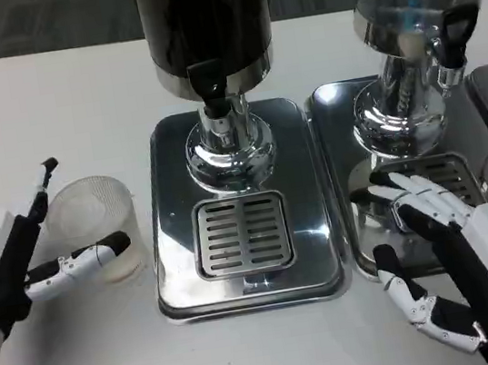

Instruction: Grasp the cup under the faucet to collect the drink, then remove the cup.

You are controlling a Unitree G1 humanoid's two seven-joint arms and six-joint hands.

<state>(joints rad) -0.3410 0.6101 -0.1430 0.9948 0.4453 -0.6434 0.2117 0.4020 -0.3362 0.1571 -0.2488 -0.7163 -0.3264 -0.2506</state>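
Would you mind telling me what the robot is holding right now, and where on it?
The left hand holds nothing yet; its open fingers are spread around the clear plastic cup. The right hand holds nothing.

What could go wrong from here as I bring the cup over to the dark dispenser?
1. The left hand has not yet grasped the clear plastic cup, so it could slip or tip as the fingers close.
2. The cup must clear the raised rim of the steel drip tray; catching it could knock the cup over.
3. The right hand hovers over the neighbouring tray, close to that dispenser's tap.
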